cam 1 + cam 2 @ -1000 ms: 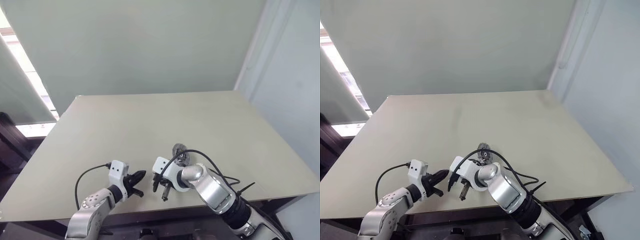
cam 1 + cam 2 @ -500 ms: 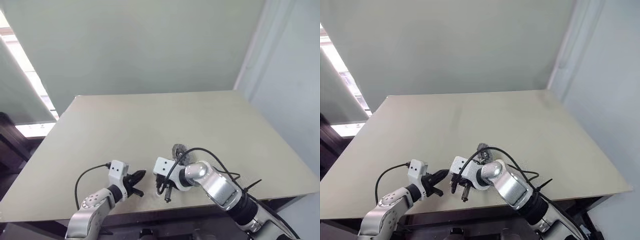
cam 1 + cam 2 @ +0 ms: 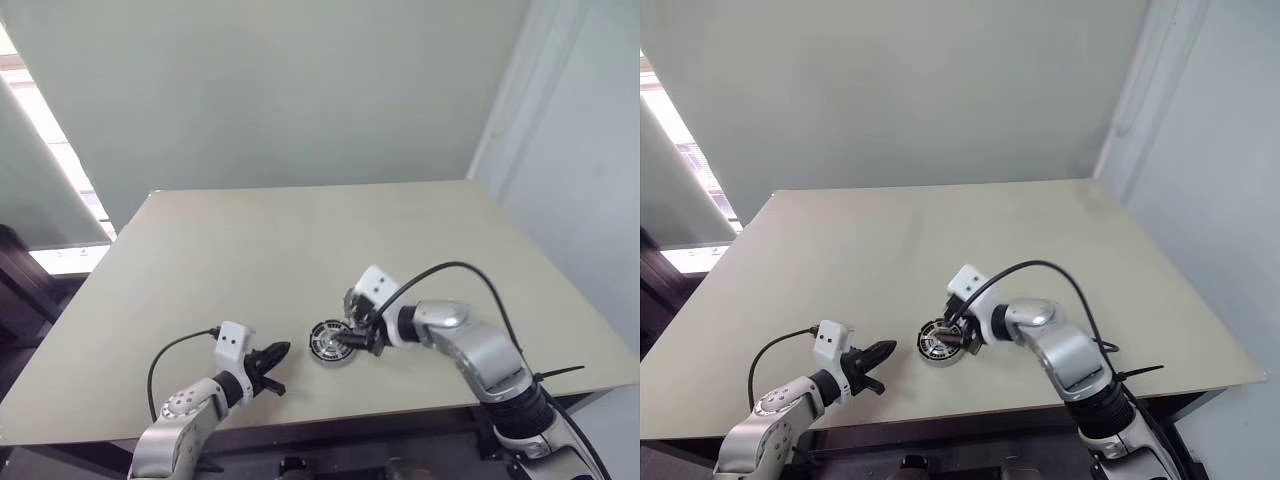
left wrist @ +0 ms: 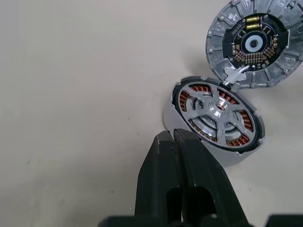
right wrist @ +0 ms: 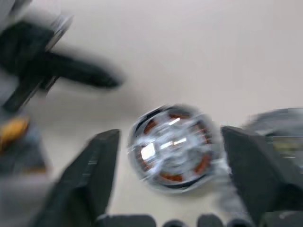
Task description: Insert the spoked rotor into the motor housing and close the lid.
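Since a second ago the right gripper (image 3: 352, 335) has lifted and spread its two black fingers wide, holding nothing; before, it was pinched shut and pointing down at the table edge, covering the spot where the motor now lies in plain sight.

Farthest left, the left gripper (image 3: 272, 362) rests low near the front edge of the wide, pale beige table (image 3: 300, 240), its black fingers pressed together on nothing. Just to its right lies the motor housing (image 4: 214, 118), a round flat disc with reddish-copper windings showing between the arms of the shiny silver spoked rotor (image 4: 218, 107), which sits seated inside it. The left fingertips point at the housing from close by without touching it. Right of the housing, its rim touching the housing's rim, lies the lid (image 4: 255, 43), a round grey metal disc with a ribbed rim, turned over so a dark circuit board with gold parts faces up. The open right gripper hangs just over this pair.

Behind the table stands a plain pale green wall; a bright window strip runs along the left, and a pale blue wall on the right.

From the head cameras the lid is mostly hidden behind the right gripper. The right wrist picture is smeared, and the lid is cut off at its edge.
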Controlling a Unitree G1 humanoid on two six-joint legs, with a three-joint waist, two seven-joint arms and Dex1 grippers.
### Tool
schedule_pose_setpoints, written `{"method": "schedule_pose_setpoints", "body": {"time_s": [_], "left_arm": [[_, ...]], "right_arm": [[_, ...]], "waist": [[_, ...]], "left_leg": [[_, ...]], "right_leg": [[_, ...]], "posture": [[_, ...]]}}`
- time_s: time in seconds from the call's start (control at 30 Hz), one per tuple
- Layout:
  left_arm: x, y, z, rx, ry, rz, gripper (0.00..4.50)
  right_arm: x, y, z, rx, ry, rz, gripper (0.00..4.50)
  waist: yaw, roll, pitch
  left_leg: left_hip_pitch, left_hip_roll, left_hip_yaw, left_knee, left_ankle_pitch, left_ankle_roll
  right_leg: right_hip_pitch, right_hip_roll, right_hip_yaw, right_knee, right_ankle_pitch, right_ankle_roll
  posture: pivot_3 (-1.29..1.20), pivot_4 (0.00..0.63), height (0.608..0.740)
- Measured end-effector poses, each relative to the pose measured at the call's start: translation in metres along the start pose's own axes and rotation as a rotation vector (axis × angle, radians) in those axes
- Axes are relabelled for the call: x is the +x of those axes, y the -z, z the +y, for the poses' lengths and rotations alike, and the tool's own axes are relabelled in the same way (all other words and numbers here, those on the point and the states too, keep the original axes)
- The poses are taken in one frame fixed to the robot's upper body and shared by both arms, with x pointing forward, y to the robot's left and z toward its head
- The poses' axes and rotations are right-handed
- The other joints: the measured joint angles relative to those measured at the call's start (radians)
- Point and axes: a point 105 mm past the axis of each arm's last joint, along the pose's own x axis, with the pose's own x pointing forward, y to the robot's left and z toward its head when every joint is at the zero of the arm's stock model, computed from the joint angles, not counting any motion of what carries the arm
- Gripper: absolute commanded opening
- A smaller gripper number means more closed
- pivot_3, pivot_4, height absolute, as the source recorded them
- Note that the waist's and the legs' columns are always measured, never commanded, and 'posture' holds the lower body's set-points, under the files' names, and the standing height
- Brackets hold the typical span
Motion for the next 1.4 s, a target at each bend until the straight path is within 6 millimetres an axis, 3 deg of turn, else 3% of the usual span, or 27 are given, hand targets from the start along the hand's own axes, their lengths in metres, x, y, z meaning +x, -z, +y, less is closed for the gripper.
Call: {"method": "schedule_pose_setpoints", "body": {"time_s": [0.1, 0.23, 0.37, 0.43, 0.5, 0.63, 0.97, 1.1, 1.4], "left_arm": [[-0.002, 0.003, -0.001, -0.015, 0.015, 0.004, 0.0], [-0.005, 0.004, -0.001, -0.027, 0.023, 0.001, 0.0], [-0.006, 0.004, 0.0, -0.024, 0.022, -0.001, 0.0], [-0.007, 0.003, 0.0, -0.023, 0.021, -0.001, 0.0], [-0.006, 0.002, 0.0, -0.021, 0.023, -0.004, 0.0], [-0.005, 0.001, 0.0, -0.017, 0.024, -0.007, 0.0], [-0.006, -0.002, 0.001, -0.003, 0.018, -0.009, 0.0], [-0.006, -0.005, 0.0, 0.006, 0.02, -0.017, 0.0], [-0.006, -0.005, 0.001, 0.009, 0.013, -0.015, 0.0]], "right_arm": [[-0.014, -0.017, -0.026, 0.087, 0.119, -0.1, 4.46], [-0.039, -0.033, -0.065, 0.065, 0.289, -0.172, 4.46], [-0.053, -0.001, -0.104, -0.039, 0.454, -0.043, 4.46], [-0.053, 0.021, -0.113, -0.057, 0.488, 0.027, 4.46], [-0.044, 0.036, -0.111, -0.065, 0.469, 0.064, 4.46], [-0.013, 0.055, -0.085, -0.046, 0.348, 0.078, 4.46], [0.029, 0.031, -0.021, 0.143, 0.126, -0.094, 4.46], [0.045, 0.037, 0.007, 0.156, 0.044, -0.07, 4.46], [0.046, 0.048, 0.001, 0.141, 0.058, -0.068, 4.46]], "waist": [[0.0, 0.001, 0.0], [0.001, 0.001, 0.0], [0.0, 0.001, 0.0], [-0.001, 0.001, 0.0], [-0.006, 0.001, 0.0], [-0.015, 0.001, 0.0], [-0.019, 0.001, 0.0], [-0.019, 0.001, 0.0], [-0.019, 0.001, 0.0]], "left_leg": [[-0.002, 0.0, 0.0, 0.0, 0.0, 0.0], [-0.004, 0.0, 0.0, 0.0, 0.0, 0.0], [-0.007, -0.001, 0.002, 0.0, 0.0, 0.0], [-0.007, -0.001, 0.003, 0.0, 0.0, 0.0], [-0.008, 0.0, 0.005, -0.001, 0.0, 0.001], [-0.008, 0.001, 0.005, -0.001, 0.0, 0.001], [-0.008, 0.001, 0.003, 0.0, 0.0, 0.001], [-0.009, 0.0, 0.003, 0.0, 0.0, 0.001], [-0.008, 0.0, 0.003, 0.001, 0.0, 0.001]], "right_leg": [[-0.002, 0.0, 0.0, 0.0, 0.0, 0.0], [-0.003, 0.0, 0.0, -0.001, 0.0, 0.0], [-0.005, -0.001, 0.002, -0.001, 0.0, 0.0], [-0.006, 0.0, 0.003, -0.001, 0.0, 0.0], [-0.008, 0.001, 0.005, 0.001, 0.0, 0.0], [-0.008, 0.001, 0.005, 0.001, 0.0, 0.0], [-0.008, 0.001, 0.004, 0.001, 0.001, 0.002], [-0.008, 0.001, 0.004, 0.001, 0.001, 0.002], [-0.008, 0.001, 0.004, 0.001, 0.001, 0.001]], "posture": [[0.0, 0.0, 0.74], [0.0, 0.0, 0.74], [0.0, 0.0, 0.74], [0.0, 0.0, 0.74], [0.0, 0.0, 0.74], [0.0, 0.0, 0.74], [0.0, 0.0, 0.74], [0.0, 0.0, 0.74], [0.0, 0.0, 0.74]]}}
